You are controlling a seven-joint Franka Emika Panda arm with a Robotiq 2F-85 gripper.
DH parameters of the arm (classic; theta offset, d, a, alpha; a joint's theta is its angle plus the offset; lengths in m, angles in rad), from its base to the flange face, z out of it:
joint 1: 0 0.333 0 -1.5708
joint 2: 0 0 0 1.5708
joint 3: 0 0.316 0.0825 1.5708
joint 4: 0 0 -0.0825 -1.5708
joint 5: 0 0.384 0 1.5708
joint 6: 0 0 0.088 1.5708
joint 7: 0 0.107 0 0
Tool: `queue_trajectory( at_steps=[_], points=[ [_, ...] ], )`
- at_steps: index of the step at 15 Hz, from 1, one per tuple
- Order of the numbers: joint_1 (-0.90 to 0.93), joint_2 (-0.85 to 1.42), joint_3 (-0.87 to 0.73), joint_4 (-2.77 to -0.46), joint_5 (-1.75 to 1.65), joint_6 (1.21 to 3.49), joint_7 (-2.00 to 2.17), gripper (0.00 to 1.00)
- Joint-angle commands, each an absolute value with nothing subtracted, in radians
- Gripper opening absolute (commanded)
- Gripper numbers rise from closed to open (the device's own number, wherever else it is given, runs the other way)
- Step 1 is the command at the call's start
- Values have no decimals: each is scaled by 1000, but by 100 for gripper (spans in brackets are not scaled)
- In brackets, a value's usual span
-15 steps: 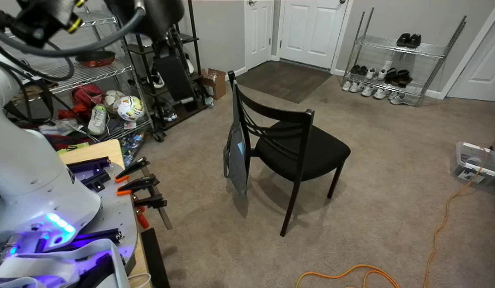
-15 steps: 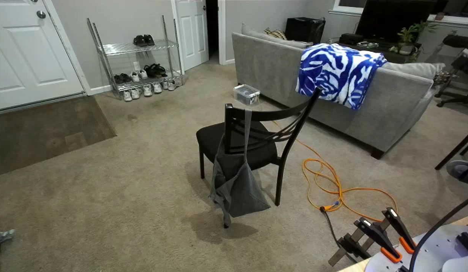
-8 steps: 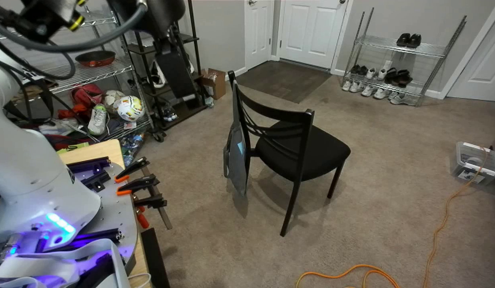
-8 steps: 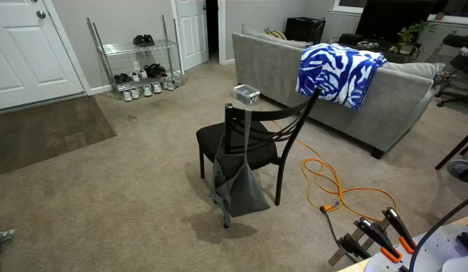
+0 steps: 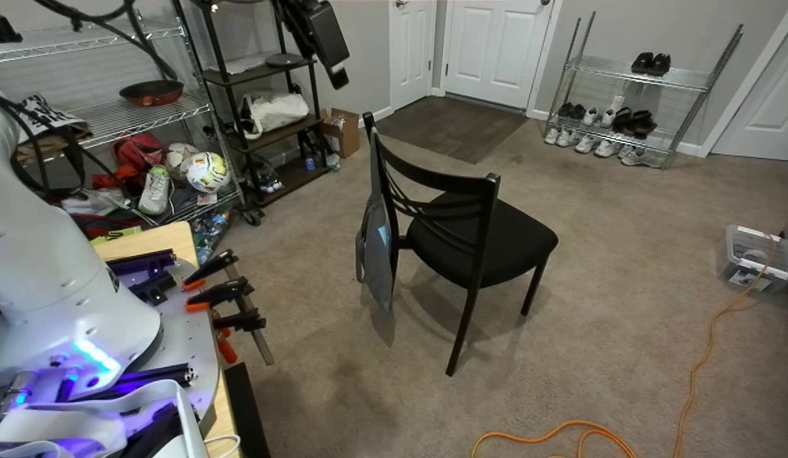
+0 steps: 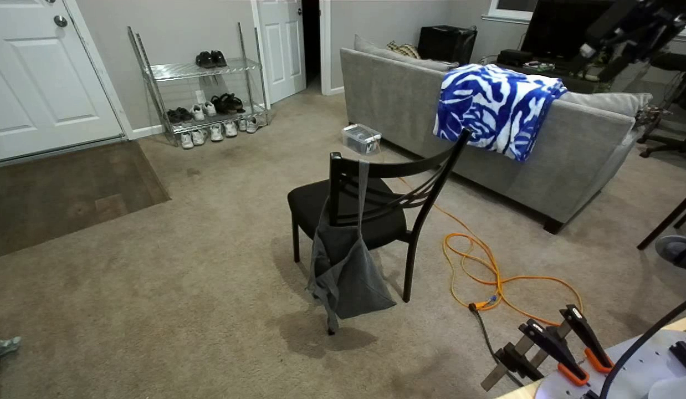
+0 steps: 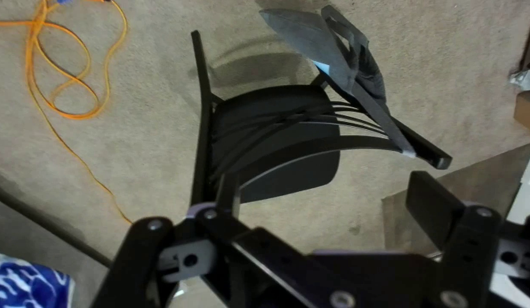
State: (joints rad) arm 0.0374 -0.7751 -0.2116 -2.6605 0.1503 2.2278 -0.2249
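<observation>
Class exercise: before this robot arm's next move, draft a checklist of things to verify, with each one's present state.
1. Black two-fingered pincer open: ok.
2. Pincer holding nothing: ok.
3. Pincer clear of the black slat-backed chair: ok, a gap shows in an exterior view.
4. Grey cloth bag hanging from the chair's back: ok.
5. Looped orange cord off the beige carpet: not ok.
6. Tightness of the black-and-orange clamps: cannot tell.

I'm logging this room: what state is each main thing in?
Black two-finger gripper: open, holding nothing
Black slatted chair: upright
Grey cloth bag: hung by strap on chair
Thin orange cable: looped on beige carpet
Blue-and-white cloth blanket: draped over grey sofa
White panelled door by dark flooring: shut
Farther white panelled door: open
</observation>
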Motion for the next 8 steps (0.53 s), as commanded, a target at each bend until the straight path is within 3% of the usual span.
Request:
queue_trajectory(
  at_steps=[1, 8],
  points=[
    [145, -689, -102, -2621, 212, 2349, -207, 100],
    [200, -368, 63, -2404, 143, 2537, -137, 100]
  ],
)
